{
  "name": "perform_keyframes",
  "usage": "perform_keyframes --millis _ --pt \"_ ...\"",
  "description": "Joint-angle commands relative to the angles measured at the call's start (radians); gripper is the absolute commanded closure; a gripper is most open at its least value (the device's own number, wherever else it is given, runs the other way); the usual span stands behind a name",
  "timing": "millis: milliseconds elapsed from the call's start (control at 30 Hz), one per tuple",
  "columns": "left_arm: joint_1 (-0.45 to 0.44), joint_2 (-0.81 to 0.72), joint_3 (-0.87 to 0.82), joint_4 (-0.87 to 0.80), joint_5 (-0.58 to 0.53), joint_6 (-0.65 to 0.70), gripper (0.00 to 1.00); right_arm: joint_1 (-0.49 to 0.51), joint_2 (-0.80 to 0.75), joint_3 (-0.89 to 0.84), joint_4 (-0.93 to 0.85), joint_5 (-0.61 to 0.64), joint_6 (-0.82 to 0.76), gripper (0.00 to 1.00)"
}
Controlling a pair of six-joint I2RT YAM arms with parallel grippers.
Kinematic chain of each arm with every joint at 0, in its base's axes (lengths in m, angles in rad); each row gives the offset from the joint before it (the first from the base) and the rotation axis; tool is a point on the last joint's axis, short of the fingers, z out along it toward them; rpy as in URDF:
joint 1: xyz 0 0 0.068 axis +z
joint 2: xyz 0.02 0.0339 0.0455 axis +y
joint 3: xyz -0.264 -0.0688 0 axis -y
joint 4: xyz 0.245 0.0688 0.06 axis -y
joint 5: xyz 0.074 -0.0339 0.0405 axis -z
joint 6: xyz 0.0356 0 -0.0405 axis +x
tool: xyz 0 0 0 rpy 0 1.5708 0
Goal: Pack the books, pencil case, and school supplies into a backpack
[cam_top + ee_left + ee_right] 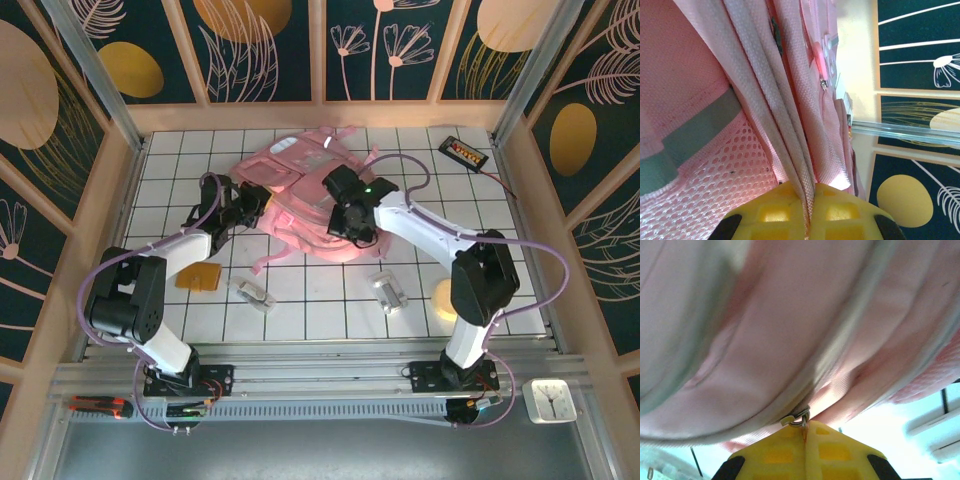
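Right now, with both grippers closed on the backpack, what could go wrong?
1. The right gripper pinches only the small zip pull; a hard tug could make it slip out.
2. The left gripper holds just thin folds of the backpack, so the cloth may slide free.
3. If the backpack drags toward the arms, its loose strap could push the silver clip and the orange pad nearby.

No text can be read: the orange label (466,153) on the black slab (457,146), at two o'clock on the surface (322,318), is too small, and the white dial (549,400) is blurred.
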Motion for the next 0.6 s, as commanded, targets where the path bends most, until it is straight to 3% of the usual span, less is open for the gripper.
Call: perform_keyframes --millis 0,200,333,500,533,567 --pt "0.032 -0.018 0.043 0.065 0.000 0.028 1.00 -0.074 -0.035 -0.030 -0.099 0.018 -0.077 1.00" --pt "0.069 -0.013 0.038 0.065 0.021 0.042 1.00 -0.176 -0.019 -0.046 0.023 -0.088 -0.227 1.00" --pt "0.096 0.064 0.114 0.047 0.084 0.080 1.00 -0.134 -0.015 -0.025 0.127 -0.230 -0.289 1.00" --pt "0.142 0.220 0.329 -0.061 0.124 0.183 1.00 -0.033 0.038 0.029 0.274 -0.407 -0.248 1.00" --pt "0.154 0.252 0.380 -0.105 0.137 0.205 0.97 -0.014 0.063 0.057 0.301 -0.436 -0.227 1.00" --pt "0.167 0.280 0.428 -0.149 0.153 0.226 0.83 0.004 0.094 0.089 0.328 -0.465 -0.211 1.00"
